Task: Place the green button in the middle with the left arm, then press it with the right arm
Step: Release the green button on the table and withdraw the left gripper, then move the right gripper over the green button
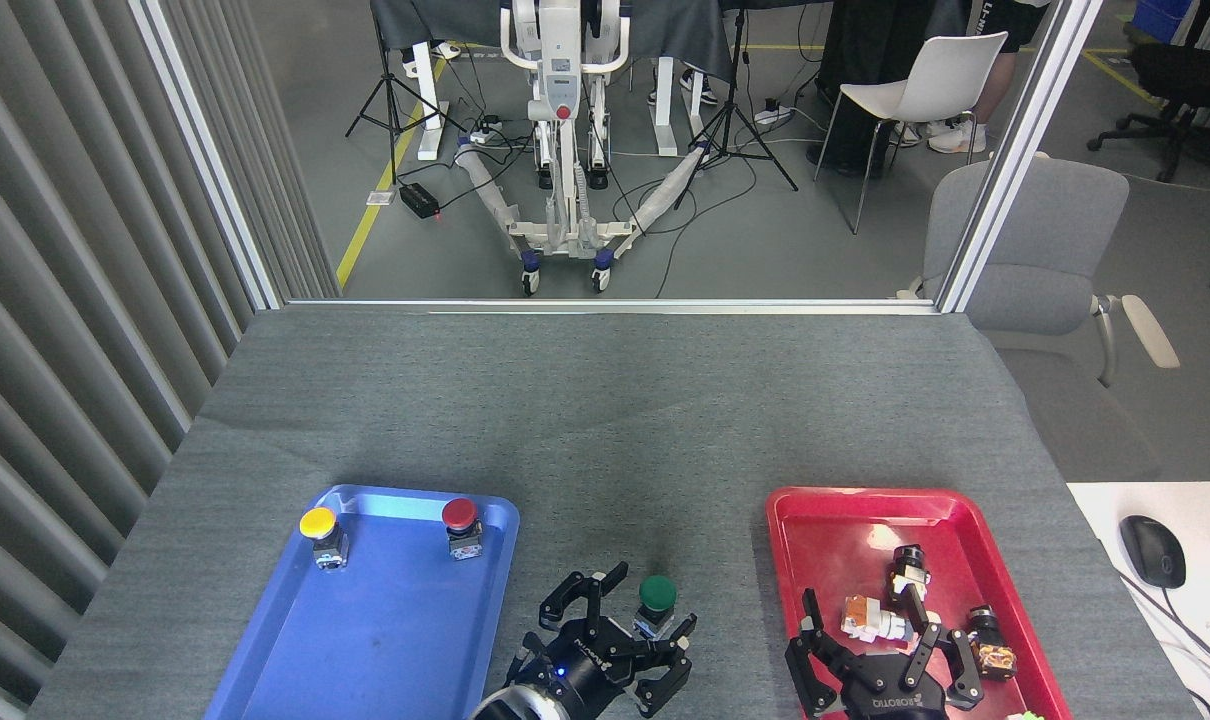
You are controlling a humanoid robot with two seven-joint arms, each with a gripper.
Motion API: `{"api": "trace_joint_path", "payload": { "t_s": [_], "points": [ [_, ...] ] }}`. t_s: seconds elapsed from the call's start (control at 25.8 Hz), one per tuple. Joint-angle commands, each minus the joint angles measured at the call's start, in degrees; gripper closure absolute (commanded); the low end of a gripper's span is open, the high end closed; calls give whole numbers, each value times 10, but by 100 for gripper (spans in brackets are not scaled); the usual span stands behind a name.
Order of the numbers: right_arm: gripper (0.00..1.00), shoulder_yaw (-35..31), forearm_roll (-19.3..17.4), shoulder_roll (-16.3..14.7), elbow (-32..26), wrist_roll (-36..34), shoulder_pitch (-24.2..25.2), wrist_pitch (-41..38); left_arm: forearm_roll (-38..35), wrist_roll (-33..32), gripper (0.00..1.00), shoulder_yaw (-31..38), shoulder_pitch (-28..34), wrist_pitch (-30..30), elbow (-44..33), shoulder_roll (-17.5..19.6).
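Observation:
The green button (657, 594), a dark-green domed cap on a small grey base, stands upright on the grey cloth of the middle (655, 470), between the two trays near the front edge. My left gripper (648, 612) is open, with its black fingers spread on either side of the button's base. My right gripper (867, 625) hovers open over the red tray (815, 530), its fingers spread above small parts and holding nothing.
The blue tray (385, 640) at the left holds a yellow button (318, 522) and a red button (459, 514). Small parts (880, 618) lie in the red tray. A computer mouse (1152, 550) sits on a white desk at the right.

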Motion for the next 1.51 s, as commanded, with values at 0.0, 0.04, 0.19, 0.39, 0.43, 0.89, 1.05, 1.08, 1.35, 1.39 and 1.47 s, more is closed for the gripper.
{"api": "trace_joint_path", "payload": {
  "t_s": [0.0,0.04,0.19,0.39,0.43,0.89,1.05,1.08,1.35,1.39,1.47],
  "points": [
    [0,3,-1,0,0,0,0,-2,-1,-1,0,29,64,76,-111,20],
    [0,3,-1,1,0,0,0,-2,-5,-1,0,42,91,113,-152,32],
    [1,6,-1,4,3,0,0,0,-7,-6,0,98,179,218,-265,78],
    [22,25,-1,8,5,0,0,0,0,-7,0,160,192,212,-275,102],
    [27,31,-1,9,7,1,0,0,-1,-7,0,166,197,208,-276,102],
    [100,154,11,36,113,1,-80,84,50,-7,0,234,224,129,-276,107],
    [100,175,28,49,133,2,-87,87,55,-7,0,243,226,128,-274,107],
    [100,179,28,51,136,2,-91,89,58,-7,0,244,227,128,-274,107],
    [100,204,27,55,203,2,-120,132,60,-7,0,249,228,128,-274,107],
    [100,204,28,55,205,2,-120,132,60,-7,0,253,229,128,-273,107],
    [100,204,28,55,206,2,-120,132,59,-7,0,259,238,128,-274,106]
  ]
}}
